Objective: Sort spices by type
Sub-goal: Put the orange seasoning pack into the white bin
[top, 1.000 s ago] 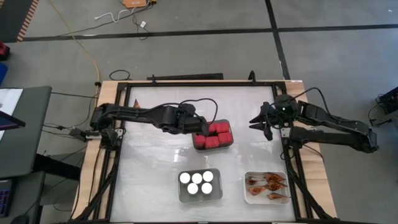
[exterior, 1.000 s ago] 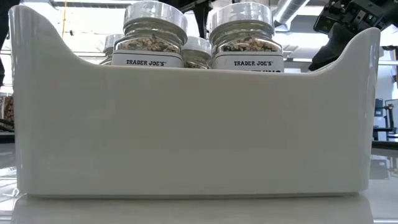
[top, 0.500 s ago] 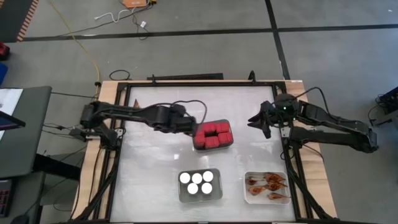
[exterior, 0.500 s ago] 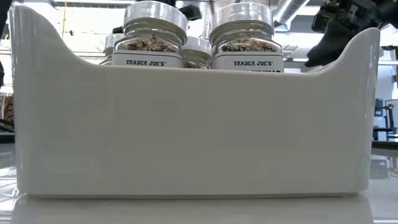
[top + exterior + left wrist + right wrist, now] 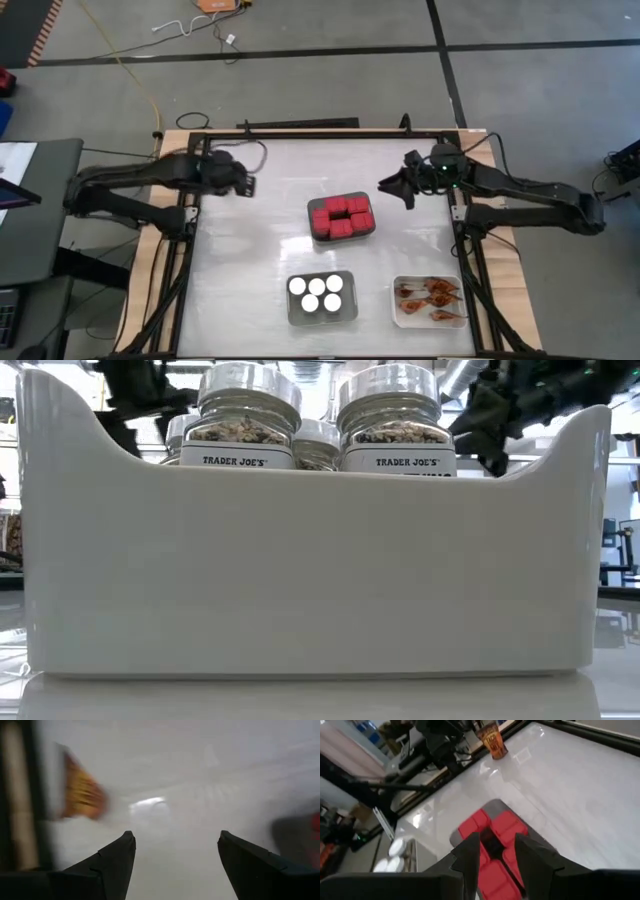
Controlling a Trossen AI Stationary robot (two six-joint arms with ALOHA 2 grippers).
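Note:
Several red boxes (image 5: pixel 340 217) sit packed in a grey tray (image 5: pixel 372 230) at the table's middle. Clear jars with white lids (image 5: pixel 316 293) stand in a tray at the near edge. Orange-brown packets (image 5: pixel 428 296) lie in a white tray (image 5: pixel 395 312) to their right. One orange packet (image 5: pixel 492 741) stands by the table's far left side, in front of my left gripper (image 5: pixel 175 837), which hangs open and empty. My right gripper (image 5: pixel 497 840) hovers right of the red boxes, narrowly open and empty.
A black frame rail (image 5: pixel 300 133) runs round the white tabletop. Bare table lies between the left arm (image 5: pixel 130 185) and the red boxes. In the low view the jars' tray wall (image 5: pixel 300 580) fills the picture, and both grippers show dark behind the jars (image 5: pixel 248 415).
My left gripper has drawn back fast from the red boxes' tray toward the table's left edge, staying open and empty. My right gripper has rolled, tipped and shifted a little toward the red boxes. The boxes and trays have stayed put.

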